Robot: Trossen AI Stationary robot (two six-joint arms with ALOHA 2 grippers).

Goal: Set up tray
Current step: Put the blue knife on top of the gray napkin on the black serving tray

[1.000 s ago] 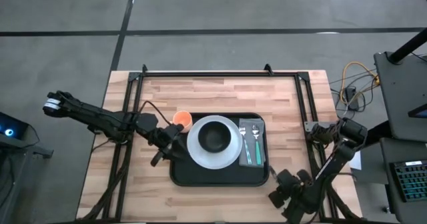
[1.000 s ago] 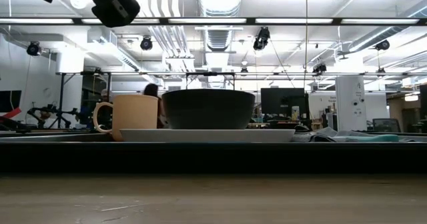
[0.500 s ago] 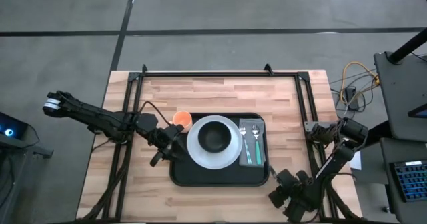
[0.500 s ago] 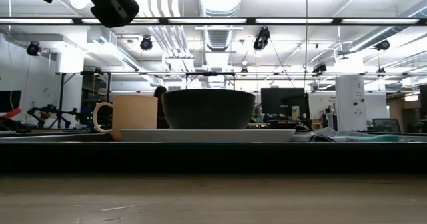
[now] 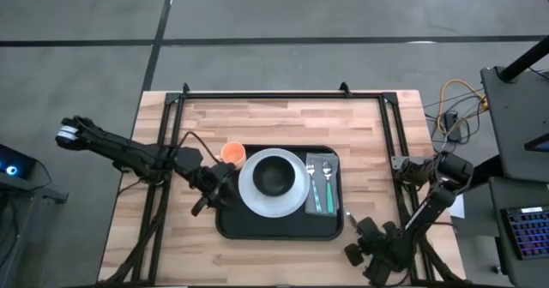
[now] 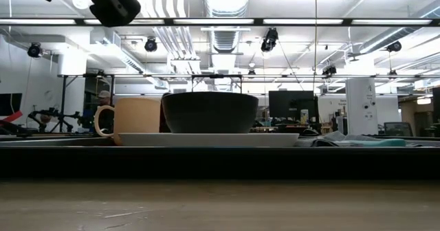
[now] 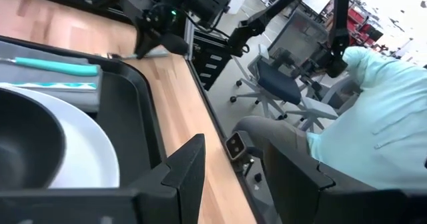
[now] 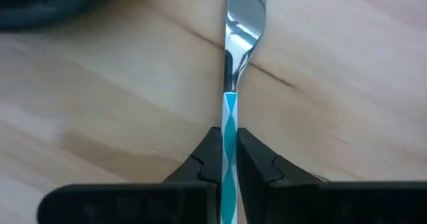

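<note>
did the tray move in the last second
Yes. In the high view the tray has slid slightly left, toward the left gripper at its left rim, judged against the table's black frame.

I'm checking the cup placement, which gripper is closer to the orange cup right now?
Left. The left gripper sits at the tray's left edge, just beside the orange cup. The right gripper is off the tray's opposite near corner, shut on a knife.

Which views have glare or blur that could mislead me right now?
Low view: ceiling lights behind leave the bowl a dark silhouette. Right wrist view: glare on the knife blade, held in the right gripper. Left wrist view: the left gripper fingers are soft, close to the lens.
</note>
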